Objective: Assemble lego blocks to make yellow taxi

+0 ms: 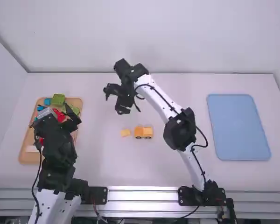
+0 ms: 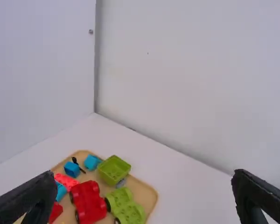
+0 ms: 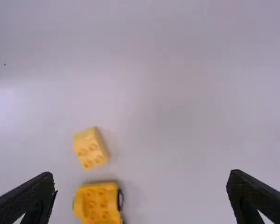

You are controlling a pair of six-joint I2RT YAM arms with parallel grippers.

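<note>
Left claw and right claw are both wide open, empty, with the yellow block just beside the yellow car.

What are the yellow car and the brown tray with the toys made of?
The yellow car looks like smooth plastic: it's one bright colour, with round moulded studs on top. The tray might be wood, because it's pale tan, but plain plastic could look like that too.

The pale yellow, studded block lies on the worktop, just beside the deeper yellow, wheeled car, a gap between.
</note>
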